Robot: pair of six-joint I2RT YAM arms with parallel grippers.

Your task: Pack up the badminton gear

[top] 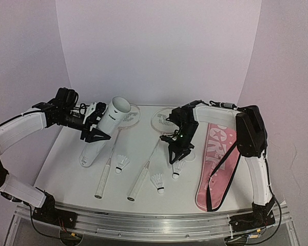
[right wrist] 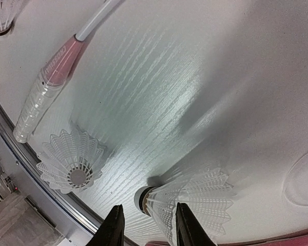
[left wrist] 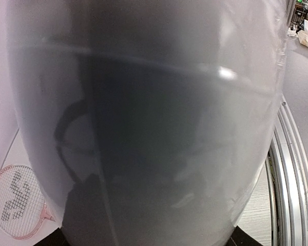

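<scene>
Two rackets lie on the table, heads at the back (top: 131, 116) (top: 163, 121) and white handles toward the front. Three white shuttlecocks (top: 123, 163) (top: 157, 181) (top: 178, 168) sit near the handles. My right gripper (top: 175, 158) is open, just above the rightmost shuttlecock. In the right wrist view this shuttlecock (right wrist: 192, 202) lies on its side, its cork between the spread fingertips of the gripper (right wrist: 146, 228). My left gripper (top: 98, 129) is shut on the white tube (top: 105, 128), held tilted with its open mouth up and to the right. The tube (left wrist: 143, 128) fills the left wrist view.
The pink bag (top: 218, 164) with its black strap lies at the right, close beside my right gripper. A second shuttlecock (right wrist: 72, 161) and a racket handle (right wrist: 43, 87) lie left of the right gripper. A racket head (left wrist: 15, 202) shows beside the tube. A metal rail (top: 143, 220) runs along the table's front edge.
</scene>
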